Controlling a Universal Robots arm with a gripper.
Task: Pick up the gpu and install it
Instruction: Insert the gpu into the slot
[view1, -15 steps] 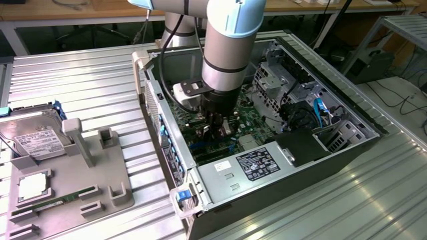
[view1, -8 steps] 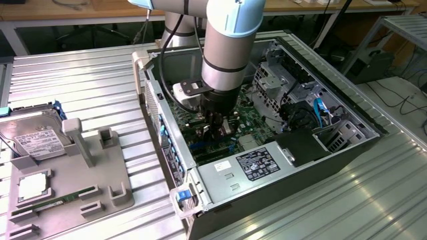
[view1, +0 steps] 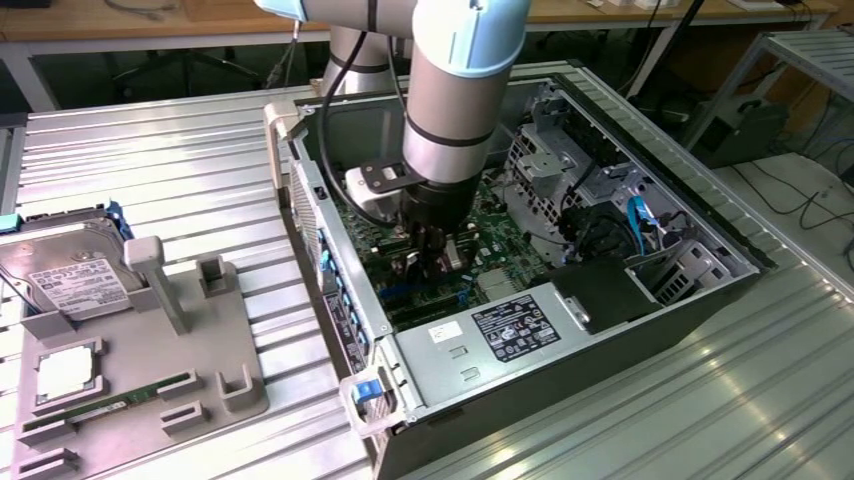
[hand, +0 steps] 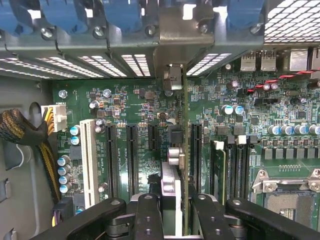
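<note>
hand (hand: 172, 220) is clamping the gpu (hand: 176, 165) edge-on | gpu is hanging upright inside the PC case (view1: 694, 225), over the motherboard (hand: 135, 105) slots, so its edge is lining up with one

Green gpu (hand: 179, 165) edge-on, upright over motherboard slots
</note>
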